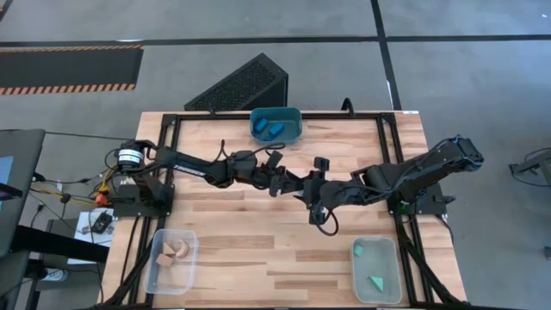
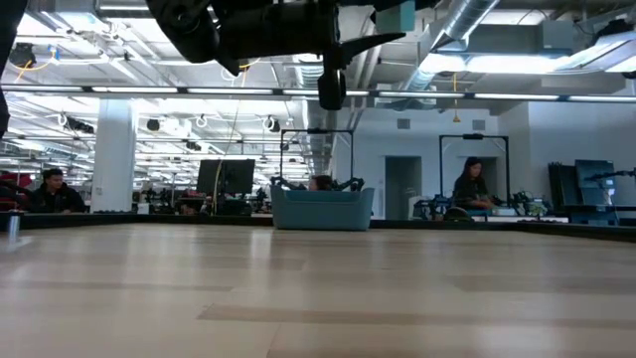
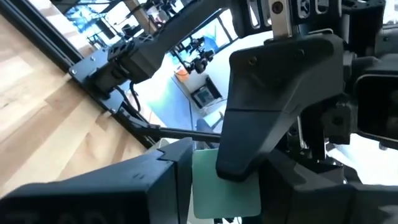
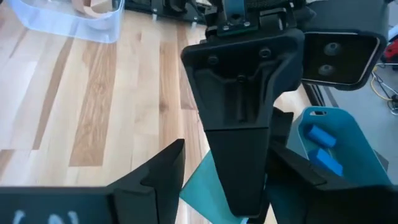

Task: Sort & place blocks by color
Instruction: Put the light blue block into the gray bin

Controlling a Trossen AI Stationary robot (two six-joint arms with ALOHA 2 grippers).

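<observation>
One light teal block (image 3: 225,190) is lifted above the middle of the table, between both grippers; it also shows in the right wrist view (image 4: 202,190) and at the top of the low view (image 2: 402,15). My left gripper (image 1: 293,182) and my right gripper (image 1: 312,195) meet tip to tip there, only the left one shut on this block. The grippers hide it in the high view. Blue blocks (image 1: 272,129) lie in the blue bin, tan blocks (image 1: 170,252) in the near-left clear bin, teal blocks (image 1: 375,281) in the near-right clear bin. My left gripper pinches the light teal block (image 3: 208,186) between its two fingers, coming level from the table's left. The block is lifted clear of the table. My right gripper's finger (image 3: 273,106) covers part of it. My right gripper comes slanting down from the table's right, with its fingers either side of the same block (image 4: 198,186). My left gripper's finger (image 4: 242,124) stands in front of the place of contact, so the exact part does not show.
The blue bin (image 1: 296,115) stands at the far edge in the middle. A clear bin (image 1: 191,258) sits near-left, another clear bin (image 1: 393,258) near-right. A black perforated wedge (image 1: 237,86) lies beyond the far edge. Bare wood lies under the grippers. People sit in the room behind.
</observation>
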